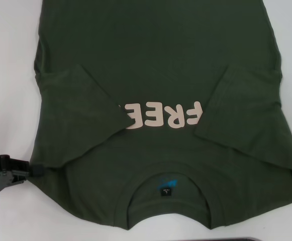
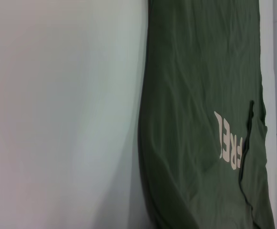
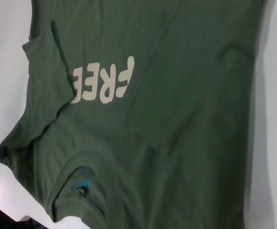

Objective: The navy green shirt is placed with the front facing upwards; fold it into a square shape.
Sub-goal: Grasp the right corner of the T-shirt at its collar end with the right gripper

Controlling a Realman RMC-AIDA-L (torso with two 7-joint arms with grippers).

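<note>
At the table's left edge the left gripper [image 1: 32, 170] is seen touching the shoulder hem of the navy green shirt [image 1: 156, 65], though whether it is clenched cannot be told. The shirt is spread across the table [image 1: 10, 60], collar at the near edge, long axis running away. The right gripper is not seen, so the left is judged nearer.

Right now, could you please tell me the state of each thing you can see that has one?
Dark olive-green cotton T-shirt: lying flat on the table, front up, not yet square.
Both short sleeves, robot's left and right: folded inward over the chest.
Pale pink "FREE!" lettering: partly covered by the left sleeve.
Left gripper: at the shirt's left edge near the shoulder.
Right gripper: out of view.
</note>
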